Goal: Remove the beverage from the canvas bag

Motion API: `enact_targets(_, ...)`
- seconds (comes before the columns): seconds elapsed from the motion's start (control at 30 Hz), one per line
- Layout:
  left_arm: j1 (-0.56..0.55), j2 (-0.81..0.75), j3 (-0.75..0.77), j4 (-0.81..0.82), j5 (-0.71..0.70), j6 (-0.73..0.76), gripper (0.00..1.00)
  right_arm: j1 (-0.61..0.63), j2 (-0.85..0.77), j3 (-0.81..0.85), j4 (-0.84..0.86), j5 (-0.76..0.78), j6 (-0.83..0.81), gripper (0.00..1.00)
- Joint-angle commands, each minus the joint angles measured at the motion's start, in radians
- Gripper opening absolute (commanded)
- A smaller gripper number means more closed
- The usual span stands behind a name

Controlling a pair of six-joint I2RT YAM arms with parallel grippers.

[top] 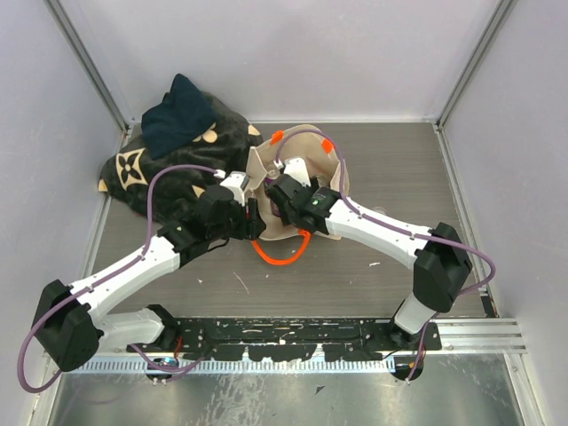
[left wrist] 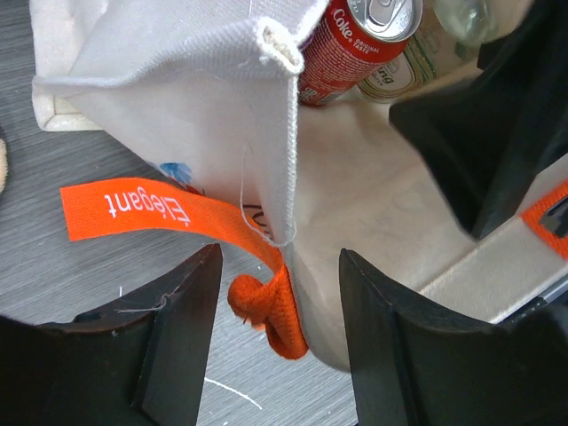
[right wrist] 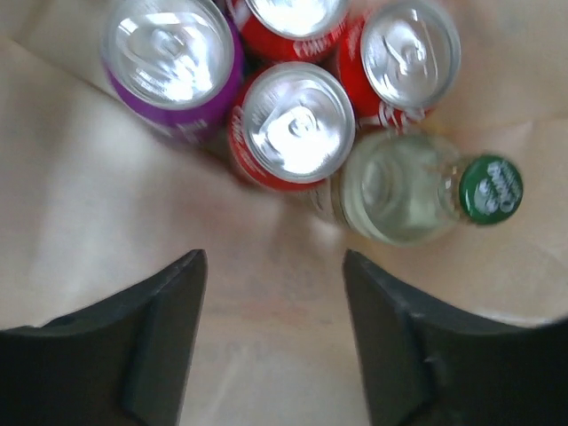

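Observation:
The beige canvas bag (top: 302, 164) with orange strap handles (top: 282, 256) stands mid-table, its mouth open. My left gripper (top: 258, 219) is open, one finger on each side of the bag's near wall (left wrist: 204, 98) and orange strap (left wrist: 133, 209), not clamped. My right gripper (top: 282, 193) is open and reaches down inside the bag. Below it (right wrist: 275, 293) stand a purple can (right wrist: 173, 58), three red cola cans (right wrist: 297, 120) and a clear glass bottle with a green cap (right wrist: 417, 186). It holds nothing. A red cola can (left wrist: 355, 44) also shows in the left wrist view.
A dark floral blanket (top: 169, 169) with a dark blue cloth (top: 177, 115) on it lies behind and left of the bag. A black perforated rail (top: 293, 333) runs along the near edge. Walls enclose the table on three sides.

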Motion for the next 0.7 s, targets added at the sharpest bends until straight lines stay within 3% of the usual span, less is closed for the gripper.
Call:
enact_targets(0.0, -0.006, 0.034, -0.019, 0.042, 0.007, 0.010, 0.62, -0.026, -0.066, -0.069, -0.069, 0.073, 0.096, 0.79)
enact_targets(0.17, -0.006, 0.063, -0.024, 0.063, 0.029, 0.013, 0.62, -0.071, -0.106, -0.123, -0.046, 0.053, 0.125, 1.00)
enact_targets(0.67, -0.029, 0.102, -0.035, 0.095, 0.010, 0.021, 0.62, -0.131, 0.003, -0.073, 0.118, -0.080, 0.054, 0.99)
